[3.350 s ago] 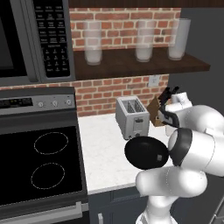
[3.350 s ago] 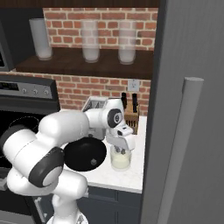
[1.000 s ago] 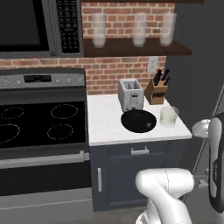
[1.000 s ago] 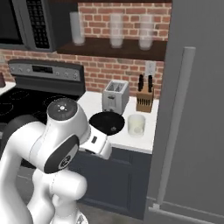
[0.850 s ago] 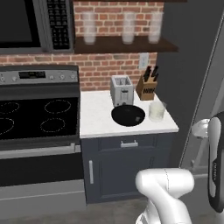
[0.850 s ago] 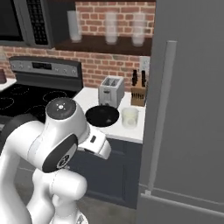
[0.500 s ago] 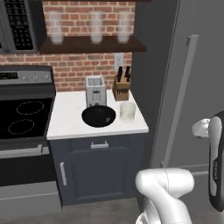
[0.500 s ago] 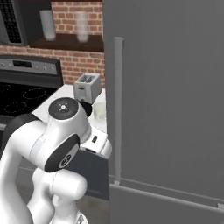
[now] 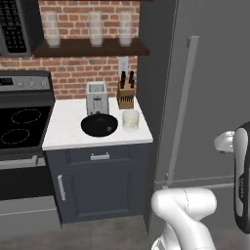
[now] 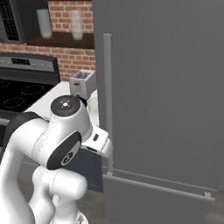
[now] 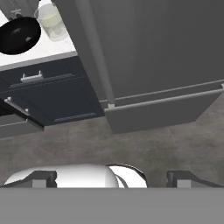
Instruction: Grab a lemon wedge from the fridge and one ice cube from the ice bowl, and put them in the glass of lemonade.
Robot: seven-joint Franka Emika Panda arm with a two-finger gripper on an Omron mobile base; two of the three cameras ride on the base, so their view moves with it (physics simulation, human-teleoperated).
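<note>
The fridge (image 9: pixel 210 97) stood shut at three o'clock of the glass (image 9: pixel 131 120) and bowl (image 9: pixel 99 125). The gripper (image 11: pixel 111 177) hung spread wide, empty. Its door looked heavy and stiff; best gripped mid-handle (image 9: pixel 181 107).

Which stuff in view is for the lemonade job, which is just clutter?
Job: fridge, door shut; ice bowl; glass of lemonade.
Clutter: toaster, knife block, three frosted glasses on the shelf, stove, microwave.
</note>
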